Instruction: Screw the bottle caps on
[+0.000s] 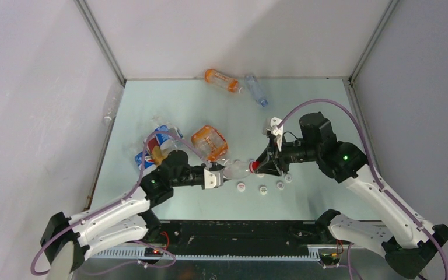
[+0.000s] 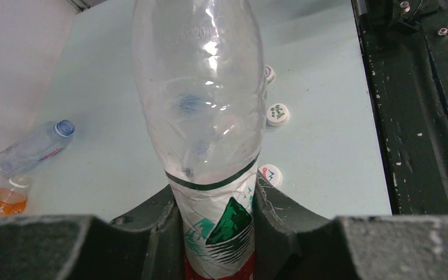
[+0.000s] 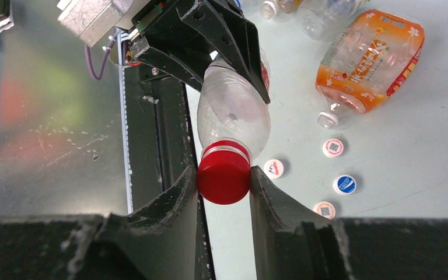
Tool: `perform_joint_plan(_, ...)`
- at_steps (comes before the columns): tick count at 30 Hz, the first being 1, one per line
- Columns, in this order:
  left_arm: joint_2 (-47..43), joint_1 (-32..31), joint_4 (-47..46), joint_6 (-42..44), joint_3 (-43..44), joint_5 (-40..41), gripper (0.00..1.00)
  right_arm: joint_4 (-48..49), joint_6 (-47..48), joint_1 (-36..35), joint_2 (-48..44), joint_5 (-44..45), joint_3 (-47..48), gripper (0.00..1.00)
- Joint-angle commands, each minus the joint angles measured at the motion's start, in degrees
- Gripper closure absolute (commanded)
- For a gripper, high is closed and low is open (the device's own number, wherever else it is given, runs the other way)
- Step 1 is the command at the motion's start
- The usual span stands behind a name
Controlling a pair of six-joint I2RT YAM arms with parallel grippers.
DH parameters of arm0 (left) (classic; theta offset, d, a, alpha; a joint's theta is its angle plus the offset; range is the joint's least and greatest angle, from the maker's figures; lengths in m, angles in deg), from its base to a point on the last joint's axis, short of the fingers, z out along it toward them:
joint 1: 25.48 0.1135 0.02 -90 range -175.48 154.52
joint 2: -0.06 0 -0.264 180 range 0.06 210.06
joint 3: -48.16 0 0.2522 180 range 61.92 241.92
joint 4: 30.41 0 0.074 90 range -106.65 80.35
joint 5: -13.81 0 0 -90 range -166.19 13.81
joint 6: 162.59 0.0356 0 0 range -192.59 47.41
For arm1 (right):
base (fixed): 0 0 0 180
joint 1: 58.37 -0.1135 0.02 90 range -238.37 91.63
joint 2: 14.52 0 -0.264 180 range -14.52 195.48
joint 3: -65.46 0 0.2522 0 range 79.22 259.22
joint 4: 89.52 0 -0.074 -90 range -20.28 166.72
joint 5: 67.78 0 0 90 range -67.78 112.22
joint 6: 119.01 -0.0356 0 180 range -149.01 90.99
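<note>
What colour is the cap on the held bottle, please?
Red cap; clearest in the right wrist view.

Bottle (image 1: 237, 170) lies between left pincer (image 1: 217, 176) and right pincer (image 1: 258, 166), perhaps four caps (image 1: 262, 190) before it.

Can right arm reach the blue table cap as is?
Probably not yet: the right arm has its jaws shut on the red cap at the bottle mouth. The blue cap lies uncovered nearby.

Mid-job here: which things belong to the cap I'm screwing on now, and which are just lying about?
In hand: clear bottle in left gripper; red cap in right gripper.
Lying about: loose caps, orange bottle, Pepsi bottle, two far bottles.
</note>
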Motion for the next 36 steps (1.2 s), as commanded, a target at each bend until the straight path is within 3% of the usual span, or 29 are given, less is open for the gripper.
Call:
perform_joint_plan(1, 0.3, -1.8, -15.4, -0.4, 6.1, -6.3, 0.97, 4.4, -0.2, -1.1, 2.7, 2.7, 0.1, 0.93)
perform_joint_plan(8, 1.1, -3.5, -21.4, 0.6, 5.0, 3.5, 0.98, 6.1, -9.4, -0.2, 3.8, 7.7, 0.2, 0.95)
perform_joint_plan(15, 2.7, -4.8, -34.1, -2.7, 1.2, 8.9, 0.98, 6.7, -25.4, -0.3, 5.0, 15.6, 0.2, 1.00)
perform_joint_plan(23, 3.6, -6.1, -37.3, -5.3, -0.7, 13.3, 0.99, 7.5, -34.0, 1.1, 4.4, 21.0, -0.9, 1.00)
perform_joint_plan(36, 8.7, -10.1, -37.3, 3.1, 1.4, 25.0, 0.97, 2.4, -57.6, -0.7, 7.6, 31.6, -0.6, 1.00)
